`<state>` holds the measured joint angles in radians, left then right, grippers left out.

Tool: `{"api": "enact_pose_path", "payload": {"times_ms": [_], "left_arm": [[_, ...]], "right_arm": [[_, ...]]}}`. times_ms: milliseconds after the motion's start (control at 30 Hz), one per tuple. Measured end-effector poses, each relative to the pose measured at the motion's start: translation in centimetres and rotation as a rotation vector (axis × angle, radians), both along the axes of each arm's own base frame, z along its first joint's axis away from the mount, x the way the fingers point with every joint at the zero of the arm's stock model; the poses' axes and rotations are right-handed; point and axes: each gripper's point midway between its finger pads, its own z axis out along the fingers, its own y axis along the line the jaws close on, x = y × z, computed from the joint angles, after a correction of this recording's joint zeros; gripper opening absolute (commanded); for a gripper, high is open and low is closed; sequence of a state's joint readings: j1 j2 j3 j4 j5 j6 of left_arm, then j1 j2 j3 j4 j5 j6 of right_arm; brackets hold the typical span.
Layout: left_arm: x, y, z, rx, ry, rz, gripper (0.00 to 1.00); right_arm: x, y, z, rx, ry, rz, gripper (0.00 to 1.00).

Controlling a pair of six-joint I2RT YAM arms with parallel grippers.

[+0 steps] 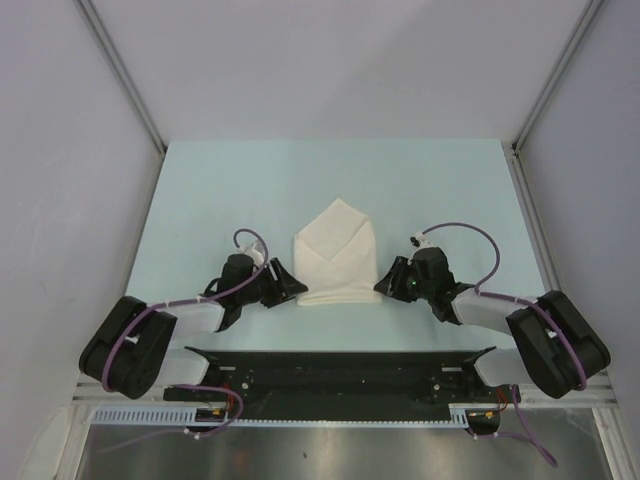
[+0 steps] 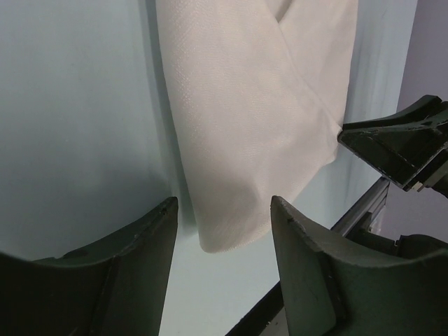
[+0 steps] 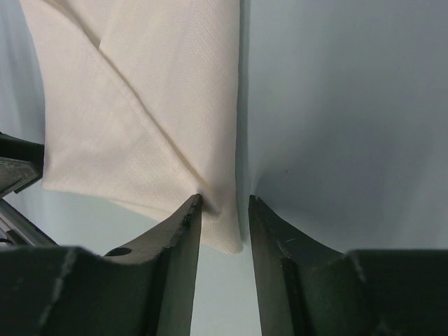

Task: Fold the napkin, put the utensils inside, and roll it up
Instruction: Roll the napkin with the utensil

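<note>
Flanking folded napkin (image 1: 337, 255), left claw (image 1: 291, 283), right claw (image 1: 384, 283)

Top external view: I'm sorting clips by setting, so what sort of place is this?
Probably a lab robot test cell: plain walls on aluminium rails enclose a pale-blue table, a left arm and right arm bolted at its near edge, one folded napkin between them.
</note>
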<state>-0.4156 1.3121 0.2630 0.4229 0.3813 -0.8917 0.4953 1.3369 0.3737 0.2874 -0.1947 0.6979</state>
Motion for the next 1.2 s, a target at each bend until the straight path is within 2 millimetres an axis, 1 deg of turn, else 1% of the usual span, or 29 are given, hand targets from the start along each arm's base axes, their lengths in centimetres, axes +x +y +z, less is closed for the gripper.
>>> {"api": "enact_pose_path", "payload": {"times_ms": [133, 300, 467, 633, 700, 733, 767, 800, 867, 900, 933, 967, 1000, 1067, 1133, 1167, 1200], "left_arm": [[-0.3, -0.3, -0.1, 0.006, -0.005, -0.01, 0.6], [-0.7, -0.4, -0.3, -0.009, -0.013, -0.013, 0.54], [-1.0, -0.5, -0.5, -0.034, -0.01, -0.012, 0.51], [-1.1, -0.8, -0.7, -0.047, -0.001, -0.02, 0.41], [-1.1, -0.9, -0.9, -0.052, 0.006, -0.024, 0.34], [-1.1, -1.0, -1.0, -0.056, 0.011, -0.026, 0.32], [-1.2, -1.0, -1.1, -0.059, 0.016, -0.027, 0.29], [-1.2, -1.1, -1.3, -0.059, 0.022, -0.032, 0.21], [-1.3, -1.2, -1.4, -0.064, 0.03, -0.036, 0.16], [-1.4, -1.2, -1.6, -0.061, 0.034, -0.039, 0.11], [-1.4, -1.2, -1.7, -0.063, 0.04, -0.04, 0.09], [-1.4, -1.3, -1.8, -0.065, 0.044, -0.045, 0.07], [-1.4, -1.4, -1.7, -0.069, 0.046, -0.049, 0.04], [-1.4, -1.6, -1.6, -0.072, 0.056, -0.06, 0.01], [-1.3, -1.9, -1.5, -0.069, 0.069, -0.073, 0.0], [-1.1, -2.0, -1.3, -0.067, 0.075, -0.077, 0.0], [-0.9, -2.2, -1.2, -0.062, 0.077, -0.084, 0.0]], "right_arm": [[-0.2, -0.1, -0.1, -0.008, 0.006, 0.002, 0.34], [-0.4, 0.1, -0.2, -0.01, 0.009, 0.009, 0.33], [-0.5, 0.3, -0.3, -0.01, 0.007, 0.016, 0.34], [-0.5, 0.4, -0.3, -0.015, 0.003, 0.017, 0.34], [-0.5, 0.4, -0.3, -0.015, 0.003, 0.017, 0.34], [-0.5, 0.4, -0.3, -0.015, 0.003, 0.017, 0.34], [-0.5, 0.4, -0.3, -0.015, 0.003, 0.017, 0.35], [-0.5, 0.4, -0.3, -0.015, 0.003, 0.017, 0.36], [-0.5, 0.4, -0.3, -0.018, 0.0, 0.017, 0.4], [-0.5, 0.3, -0.2, -0.022, -0.005, 0.02, 0.43], [-0.5, 0.2, -0.1, -0.03, -0.011, 0.023, 0.46], [-0.6, 0.1, 0.0, -0.04, -0.018, 0.028, 0.54], [-0.8, -0.1, 0.2, -0.055, -0.027, 0.034, 0.58], [-0.9, -0.5, 0.8, -0.083, -0.06, 0.046, 0.66], [-1.1, -0.6, 2.3, -0.112, -0.126, 0.077, 0.71], [-1.2, -0.3, 3.3, -0.128, -0.177, 0.104, 0.76], [-1.3, 0.1, 4.5, -0.14, -0.232, 0.136, 0.78]]}}
